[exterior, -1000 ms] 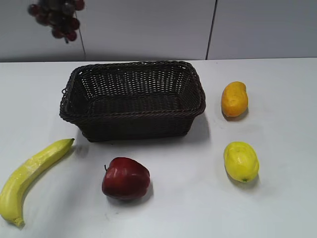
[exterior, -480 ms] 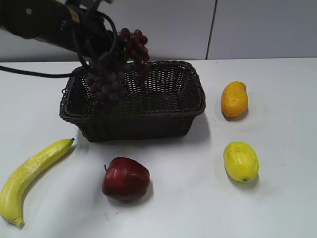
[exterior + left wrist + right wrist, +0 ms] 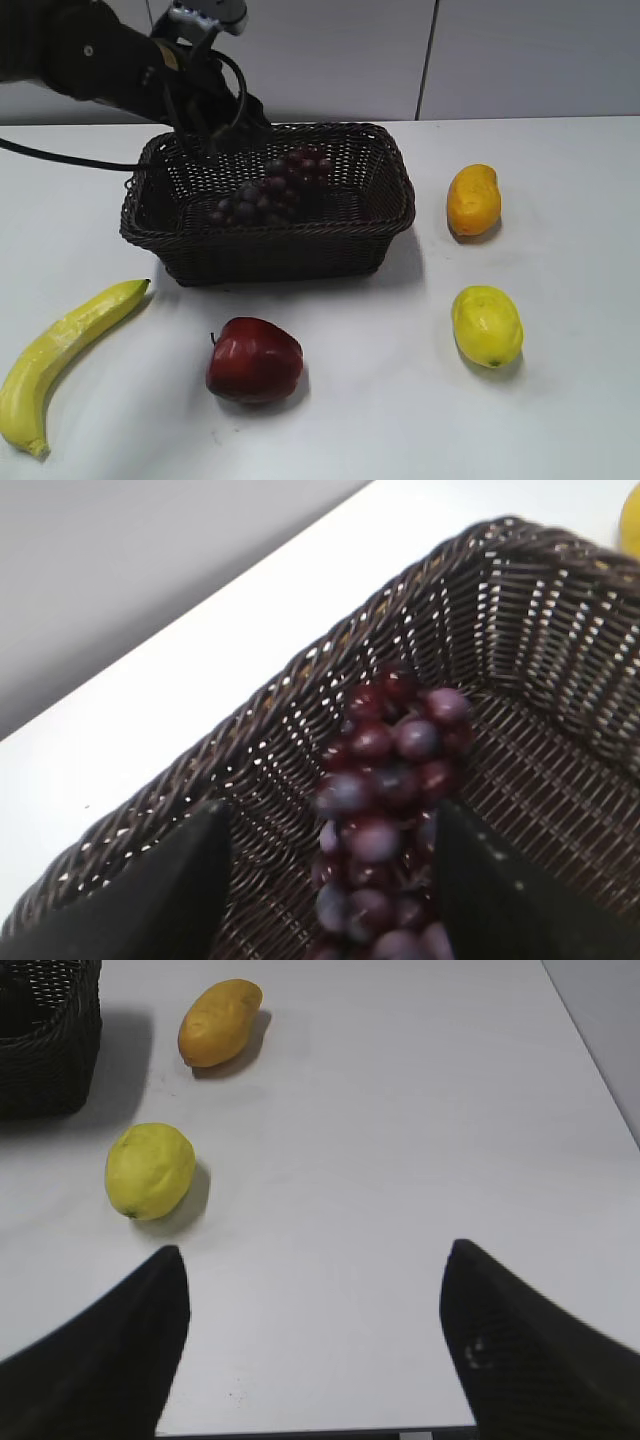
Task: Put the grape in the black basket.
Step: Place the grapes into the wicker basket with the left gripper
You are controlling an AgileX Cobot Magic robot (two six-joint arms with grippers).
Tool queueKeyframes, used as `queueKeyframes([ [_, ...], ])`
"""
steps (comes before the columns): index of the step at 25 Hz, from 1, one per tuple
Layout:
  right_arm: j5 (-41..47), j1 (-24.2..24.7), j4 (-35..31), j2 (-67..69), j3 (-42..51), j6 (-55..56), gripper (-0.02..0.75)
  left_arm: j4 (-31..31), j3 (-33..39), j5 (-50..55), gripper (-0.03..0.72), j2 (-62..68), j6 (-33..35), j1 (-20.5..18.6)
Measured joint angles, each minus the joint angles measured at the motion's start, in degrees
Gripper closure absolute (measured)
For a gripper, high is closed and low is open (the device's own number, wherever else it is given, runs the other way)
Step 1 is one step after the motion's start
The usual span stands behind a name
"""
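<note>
The grape (image 3: 270, 185), a long dark purple bunch, lies slanted inside the black basket (image 3: 398, 170), on its floor around the middle. My left gripper (image 3: 213, 135) hangs over the basket's back-left corner, above and to the left of the bunch's upper end. In the left wrist view the grape (image 3: 385, 780) shows blurred between the wide-apart jaws of my left gripper (image 3: 330, 805), with the basket's woven wall (image 3: 300, 680) behind it. My right gripper (image 3: 314, 1250) is open and empty over bare table; it does not show in the exterior view.
A banana (image 3: 60, 350) lies front left and a red apple (image 3: 254, 360) in front of the basket. An orange mango (image 3: 473, 200) and a yellow lemon-like fruit (image 3: 487, 325) lie to the right, also in the right wrist view.
My left arm came in from the upper left with the hanging bunch and lowered it. The bunch now lies in the basket and the jaws stand apart.
</note>
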State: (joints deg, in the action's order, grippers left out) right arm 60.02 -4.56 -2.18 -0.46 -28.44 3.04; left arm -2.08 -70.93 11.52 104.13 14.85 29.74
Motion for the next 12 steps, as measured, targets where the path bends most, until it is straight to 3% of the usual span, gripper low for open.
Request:
queueKeyframes([
  [5,0.00,0.00,0.00,0.00,0.00,0.00,0.145,-1.28,-0.13,5.38,0.068,-6.41,0.00,0.00],
  [12,0.00,0.00,0.00,0.00,0.00,0.00,0.145,-2.82,-0.18,21.87,0.078,-20.87,-4.76,-2.00],
])
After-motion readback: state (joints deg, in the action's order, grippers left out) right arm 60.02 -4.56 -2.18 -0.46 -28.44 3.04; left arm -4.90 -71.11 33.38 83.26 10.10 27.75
